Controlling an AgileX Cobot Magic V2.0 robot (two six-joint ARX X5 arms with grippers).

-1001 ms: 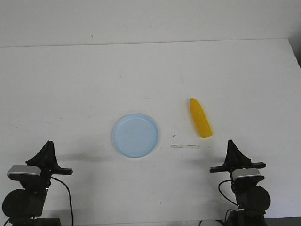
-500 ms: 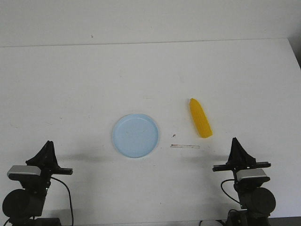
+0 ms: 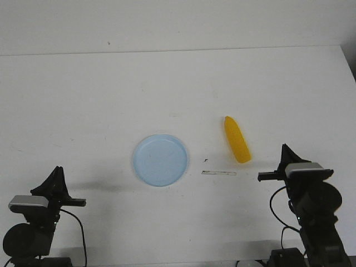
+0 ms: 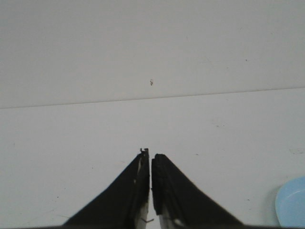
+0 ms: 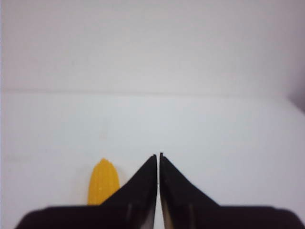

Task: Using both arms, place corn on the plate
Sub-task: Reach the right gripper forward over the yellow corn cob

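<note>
While both sets of jaws stay pressed together, no grasp possible: corn (image 3: pixel 237 139) just ahead and left of the right gripper (image 3: pixel 286 151), plate (image 3: pixel 160 159) well apart. Risk of nudging, rolling it away.

Corn (image 3: pixel 237 139): bright yellow tapered cob lying flat, pointed end away from the robot, right of the plate (image 3: pixel 160 159) and apart from it. Plate: round, shallow, pale blue.
</note>
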